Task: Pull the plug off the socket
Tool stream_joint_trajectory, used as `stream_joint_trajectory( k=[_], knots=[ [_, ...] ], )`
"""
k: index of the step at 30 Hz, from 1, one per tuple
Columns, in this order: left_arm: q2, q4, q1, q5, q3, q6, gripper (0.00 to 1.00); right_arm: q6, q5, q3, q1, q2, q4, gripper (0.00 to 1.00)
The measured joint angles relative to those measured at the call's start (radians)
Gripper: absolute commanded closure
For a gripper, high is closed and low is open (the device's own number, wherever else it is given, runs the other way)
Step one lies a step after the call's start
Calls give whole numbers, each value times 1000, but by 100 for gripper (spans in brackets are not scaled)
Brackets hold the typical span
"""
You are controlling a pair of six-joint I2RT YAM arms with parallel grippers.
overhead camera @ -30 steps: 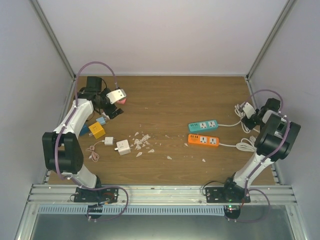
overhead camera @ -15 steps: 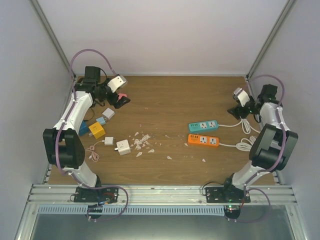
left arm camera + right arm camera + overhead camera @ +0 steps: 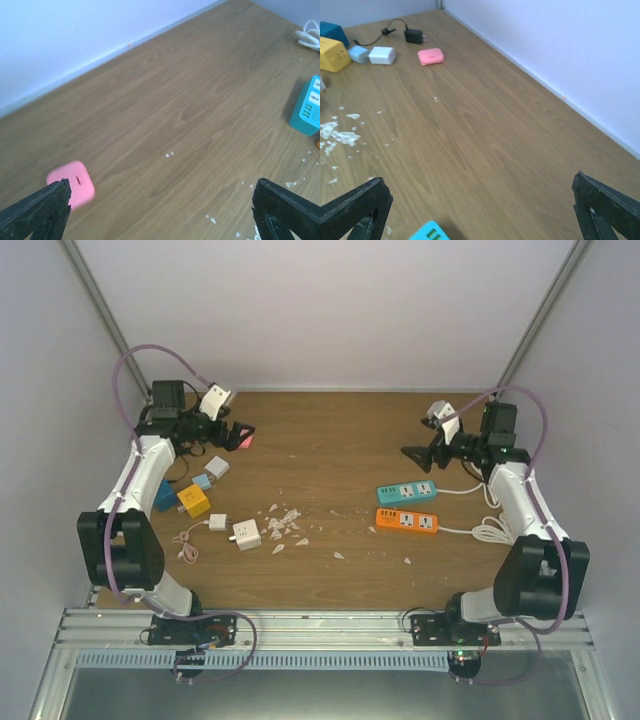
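A small white plug (image 3: 217, 522) with a thin pale cable lies against the left side of a white socket cube (image 3: 246, 534) at the table's left middle. It shows whole only in the top view. My left gripper (image 3: 238, 433) hangs open at the back left, over a pink block (image 3: 241, 442) that lies by the left finger in the left wrist view. Nothing but bare wood is between its fingers (image 3: 35, 212). My right gripper (image 3: 414, 452) is open too, at the back right, just behind a teal power strip (image 3: 407, 491). Its fingers (image 3: 607, 210) hold nothing.
An orange power strip (image 3: 407, 522) lies in front of the teal one, with white cords coiled at the right edge (image 3: 490, 532). Yellow (image 3: 194, 501), blue (image 3: 166, 496) and pale blocks (image 3: 210, 472) sit at the left. White scraps (image 3: 283, 521) litter the middle.
My right arm swung from the right edge in towards the middle and its gripper opened wide. My left arm rose a little, its gripper staying open.
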Motion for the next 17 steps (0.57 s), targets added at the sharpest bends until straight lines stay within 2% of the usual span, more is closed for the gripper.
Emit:
stream_joint_trajectory(
  k=[4,8,13,17],
  knots=[
    [-56,56,0,-38,-159,-32,1,80,-14,-155,44,-50,108,0],
    [-91,100,0,-80,-312,-47,1,98,-2,-259,60,-62,142,0],
    [-141,146,0,-130,-470,-62,1,91,16,-304,61,-89,154,0],
    [-169,182,0,-148,-512,-82,1,89,21,-313,61,-108,173,0]
  ],
)
